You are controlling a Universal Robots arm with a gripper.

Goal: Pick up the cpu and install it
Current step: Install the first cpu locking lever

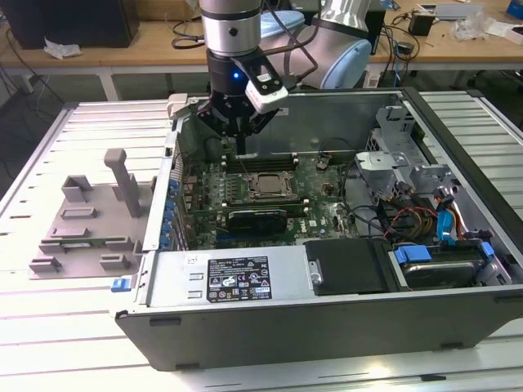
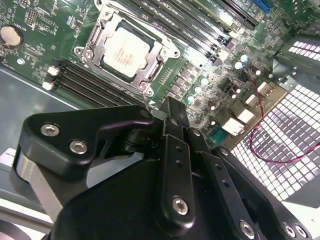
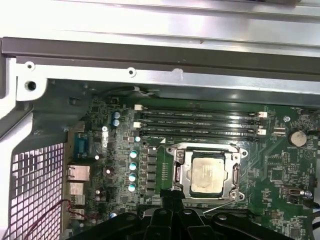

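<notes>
Cpu (image 3: 207,172) already sits in its socket (image 3: 176,175) mid-board, gripper (image 1: 243,145) hanging just above, fingers pressed together and empty, but install isn't done yet, a socket lever still stands up.

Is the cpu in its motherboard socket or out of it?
In. The cpu lies flat within the socket frame in both wrist views. It is not fully latched down yet.

Exterior view wide over case (image 1: 327,327); both wrist views close above socket (image 3: 178,172) (image 2: 98,31)
</notes>
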